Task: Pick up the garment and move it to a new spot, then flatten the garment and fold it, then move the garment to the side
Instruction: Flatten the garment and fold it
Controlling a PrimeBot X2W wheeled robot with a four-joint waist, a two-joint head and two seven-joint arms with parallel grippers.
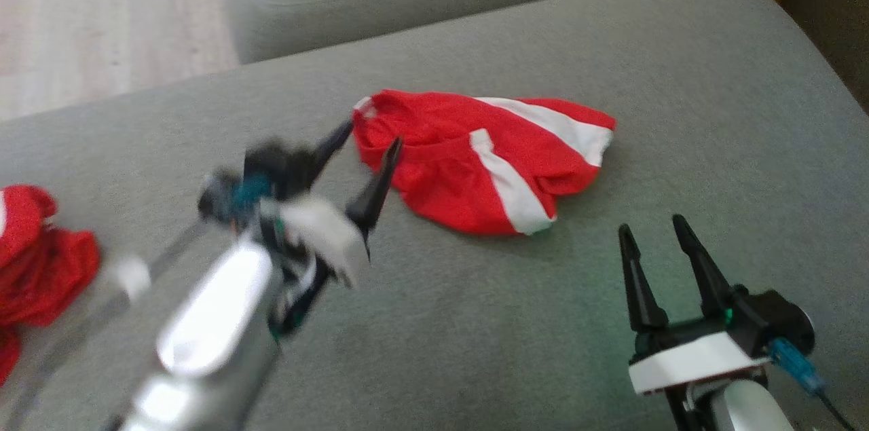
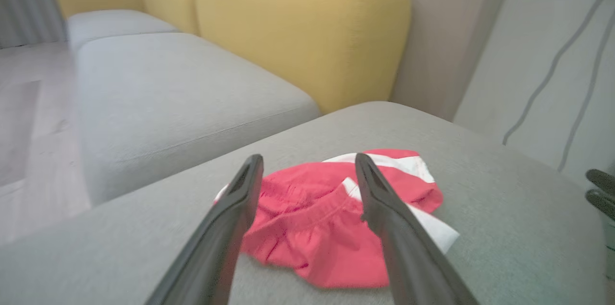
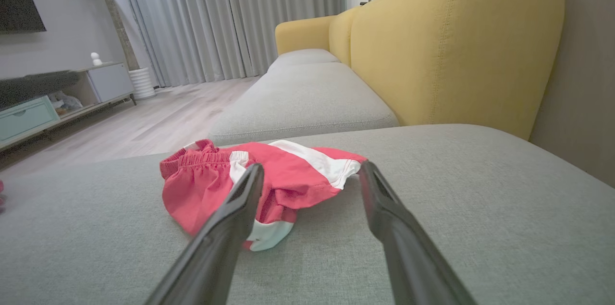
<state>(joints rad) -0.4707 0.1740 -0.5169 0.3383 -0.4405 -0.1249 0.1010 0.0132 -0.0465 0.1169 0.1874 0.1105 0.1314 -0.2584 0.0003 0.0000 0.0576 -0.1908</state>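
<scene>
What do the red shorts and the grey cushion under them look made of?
Red shorts: likely thin, matte sportswear fabric, perhaps polyester; it crumples limply and the waistband is gathered. Grey cushion: matte woven upholstery cloth, judging by its fine flecked texture.

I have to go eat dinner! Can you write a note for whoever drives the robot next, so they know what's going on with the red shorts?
Left gripper: open, empty, fingers pointing at the waistband end of the garment, not closed on it.
Right gripper: open, empty, apart from the garment, low over the grey cushion.
Garment: red shorts with white stripes, lying crumpled mid-cushion. Another red cloth sits at the far left edge.
Done: nothing visible yet.
Left: grab it, move it to a new spot, flatten, fold, move it aside.
</scene>
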